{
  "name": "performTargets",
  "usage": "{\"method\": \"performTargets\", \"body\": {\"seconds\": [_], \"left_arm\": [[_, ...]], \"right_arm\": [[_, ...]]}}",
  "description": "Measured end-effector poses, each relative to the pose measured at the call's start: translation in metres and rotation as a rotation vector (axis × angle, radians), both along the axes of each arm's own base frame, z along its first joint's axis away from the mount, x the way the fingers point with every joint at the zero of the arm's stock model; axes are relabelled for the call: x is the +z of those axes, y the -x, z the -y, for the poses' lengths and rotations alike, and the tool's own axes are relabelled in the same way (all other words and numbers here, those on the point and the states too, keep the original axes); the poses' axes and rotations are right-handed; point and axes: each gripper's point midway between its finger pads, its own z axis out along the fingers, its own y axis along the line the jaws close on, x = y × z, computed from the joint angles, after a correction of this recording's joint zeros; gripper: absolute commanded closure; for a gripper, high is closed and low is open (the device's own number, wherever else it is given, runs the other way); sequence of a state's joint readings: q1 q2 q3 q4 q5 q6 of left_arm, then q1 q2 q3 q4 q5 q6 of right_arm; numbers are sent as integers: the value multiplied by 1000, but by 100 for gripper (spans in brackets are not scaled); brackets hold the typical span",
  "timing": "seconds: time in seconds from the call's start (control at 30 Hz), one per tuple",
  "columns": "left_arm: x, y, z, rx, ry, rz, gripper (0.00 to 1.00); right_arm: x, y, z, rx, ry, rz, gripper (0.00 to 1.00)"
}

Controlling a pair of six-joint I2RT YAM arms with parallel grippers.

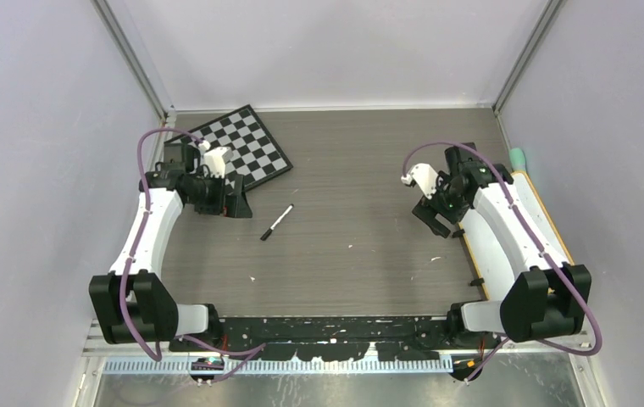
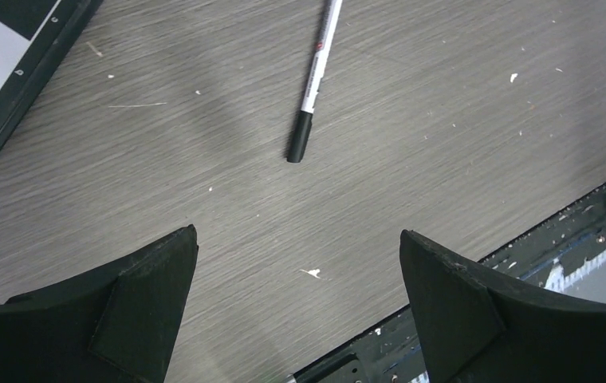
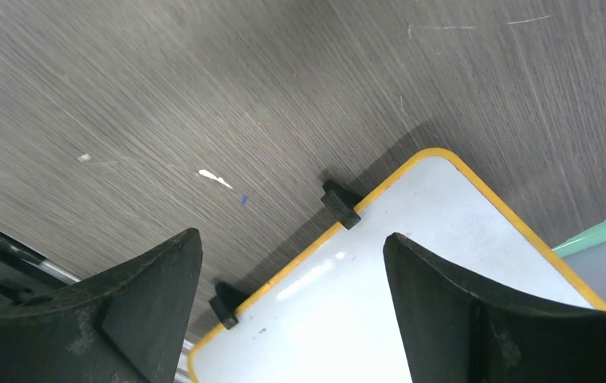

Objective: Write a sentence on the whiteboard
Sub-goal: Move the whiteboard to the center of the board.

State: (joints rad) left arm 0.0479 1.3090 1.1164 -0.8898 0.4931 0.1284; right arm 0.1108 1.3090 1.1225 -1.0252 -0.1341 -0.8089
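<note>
The whiteboard [image 3: 340, 303] lies flat at the table's right edge, white with a yellow rim and two black clips [image 3: 340, 205]. In the top view the right arm covers most of the whiteboard [image 1: 471, 253]. No sentence is in view; the part of the board that shows is blank. My right gripper [image 3: 292, 239] hovers open over the board's clip-side edge, holding nothing. A black-capped white marker [image 1: 276, 222] lies on the table left of centre. My left gripper [image 2: 296, 247] is open and empty, a short way from the marker's [image 2: 316, 76] cap end.
A black-and-white chessboard [image 1: 242, 144] lies at the back left, its corner [image 2: 13, 56] close to the left gripper. A pale green object [image 1: 518, 157] sits beside the whiteboard's far end. Grey walls close in on both sides. The black base rail [image 1: 335, 331] runs along the near edge.
</note>
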Motion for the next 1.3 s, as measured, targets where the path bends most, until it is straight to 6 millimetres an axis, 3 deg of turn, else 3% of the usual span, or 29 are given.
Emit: {"method": "performTargets", "body": {"seconds": [0.17, 0.5, 0.87, 1.0, 1.3], "left_arm": [[2, 2, 5, -24, 24, 0, 0], [3, 6, 8, -41, 41, -8, 0], [3, 6, 10, -61, 50, -8, 0], [3, 6, 10, -61, 50, -9, 0], [3, 6, 10, -61, 50, -10, 0]], "right_arm": [[-23, -2, 10, 129, 115, -31, 27], [-82, 1, 39, 329, 332, -99, 40], [-106, -15, 59, 475, 495, -117, 48], [-110, -19, 63, 515, 529, -126, 60], [-118, -23, 69, 602, 596, -180, 99]]}}
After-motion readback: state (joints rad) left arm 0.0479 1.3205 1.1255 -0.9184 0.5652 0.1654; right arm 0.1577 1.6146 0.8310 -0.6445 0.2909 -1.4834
